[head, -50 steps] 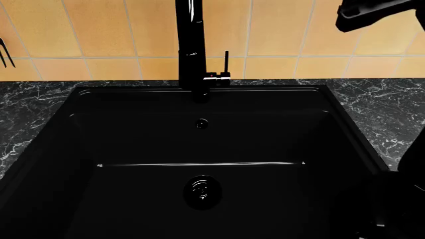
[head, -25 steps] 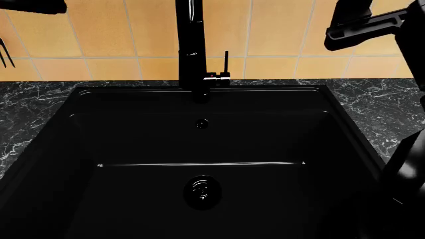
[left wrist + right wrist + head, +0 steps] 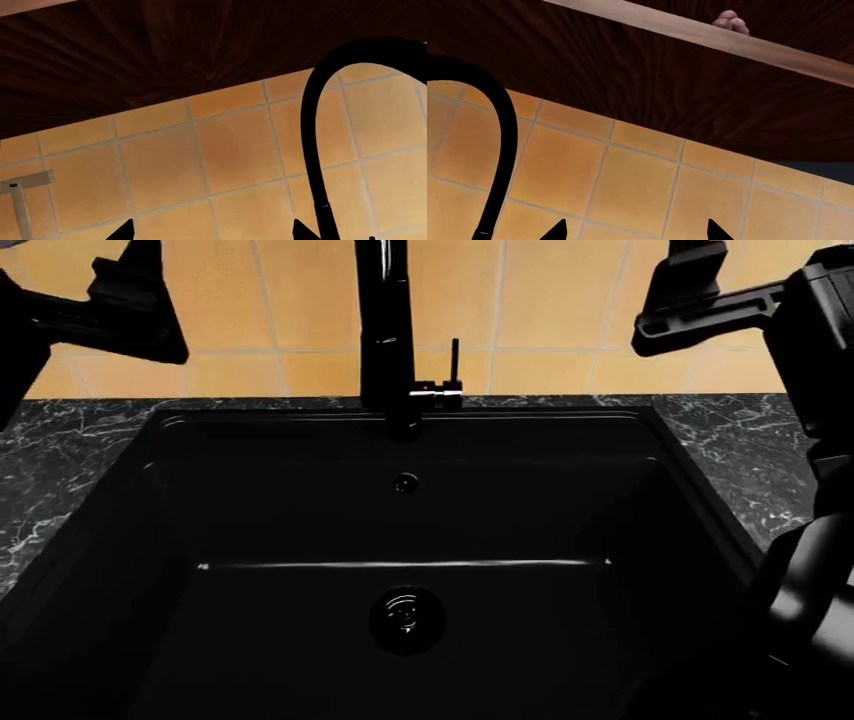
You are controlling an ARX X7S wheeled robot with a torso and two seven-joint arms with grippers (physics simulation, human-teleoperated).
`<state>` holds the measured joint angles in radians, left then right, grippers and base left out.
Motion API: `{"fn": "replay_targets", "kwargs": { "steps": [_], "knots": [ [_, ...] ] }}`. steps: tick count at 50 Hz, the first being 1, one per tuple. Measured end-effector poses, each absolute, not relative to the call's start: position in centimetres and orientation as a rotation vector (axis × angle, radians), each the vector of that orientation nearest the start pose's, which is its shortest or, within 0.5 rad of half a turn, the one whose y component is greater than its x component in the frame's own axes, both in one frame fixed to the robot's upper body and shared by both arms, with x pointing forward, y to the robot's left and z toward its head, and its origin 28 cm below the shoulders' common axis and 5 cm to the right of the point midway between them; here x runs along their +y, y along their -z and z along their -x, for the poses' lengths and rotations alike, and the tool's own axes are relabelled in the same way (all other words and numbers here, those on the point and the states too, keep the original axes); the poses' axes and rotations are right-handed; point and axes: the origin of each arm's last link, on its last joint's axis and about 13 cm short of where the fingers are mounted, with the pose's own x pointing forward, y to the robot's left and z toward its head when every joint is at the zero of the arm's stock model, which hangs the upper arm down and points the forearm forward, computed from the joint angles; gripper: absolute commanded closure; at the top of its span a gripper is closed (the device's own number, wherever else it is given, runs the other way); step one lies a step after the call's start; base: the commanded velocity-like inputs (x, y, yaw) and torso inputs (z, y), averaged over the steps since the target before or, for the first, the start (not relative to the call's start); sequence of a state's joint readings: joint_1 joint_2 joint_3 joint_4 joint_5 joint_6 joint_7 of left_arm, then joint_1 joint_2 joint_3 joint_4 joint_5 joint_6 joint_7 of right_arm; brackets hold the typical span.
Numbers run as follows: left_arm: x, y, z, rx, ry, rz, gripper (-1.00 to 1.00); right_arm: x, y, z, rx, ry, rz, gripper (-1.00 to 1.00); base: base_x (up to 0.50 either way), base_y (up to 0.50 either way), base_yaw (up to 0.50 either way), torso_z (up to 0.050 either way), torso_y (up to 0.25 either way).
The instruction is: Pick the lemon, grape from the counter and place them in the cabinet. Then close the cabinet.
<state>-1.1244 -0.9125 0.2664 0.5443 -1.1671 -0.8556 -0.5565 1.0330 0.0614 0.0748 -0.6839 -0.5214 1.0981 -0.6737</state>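
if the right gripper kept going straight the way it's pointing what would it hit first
Probably the orange tiled wall: the right gripper points at it, between the faucet and the dark cabinet underside. Depth is unclear.

Both arms are reaching up at the edges of the head view, dark against the light behind them. The left gripper [image 3: 127,310] is hanging at the upper left, its forearm running off the frame's left side. The right gripper [image 3: 687,305] is sitting at the upper right, with its arm's lower links descending along the right edge. In each wrist view only two fingertips [image 3: 123,231] [image 3: 557,231] are showing, spaced apart, apparently open.
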Motion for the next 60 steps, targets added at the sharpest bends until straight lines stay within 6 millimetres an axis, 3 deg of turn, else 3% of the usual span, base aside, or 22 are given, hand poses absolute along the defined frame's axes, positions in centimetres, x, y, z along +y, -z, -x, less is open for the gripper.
{"fn": "replay_targets", "kwargs": {
  "steps": [14, 34, 60],
  "knots": [
    [28.3, -33.0, -23.2, -0.302, 0.100, -0.268, -1.00, -15.3, -31.8, -24.6, -0.518, -0.049, 0.280, -1.00, -0.26, 0.00, 0.00, 0.000, 0.000],
    [28.3, -34.9, -24.0, -0.245, 0.139, -0.344, -1.00, -14.7, -31.4, -25.0, -0.476, -0.099, 0.357, -1.00, -0.18, 0.15, 0.00, 0.000, 0.000],
    [28.8, -37.2, -24.0, -0.272, 0.114, -0.350, -1.00, -14.6, -32.8, -25.0, -0.476, -0.110, 0.416, -1.00, -0.11, 0.22, 0.00, 0.000, 0.000]
  ]
}}
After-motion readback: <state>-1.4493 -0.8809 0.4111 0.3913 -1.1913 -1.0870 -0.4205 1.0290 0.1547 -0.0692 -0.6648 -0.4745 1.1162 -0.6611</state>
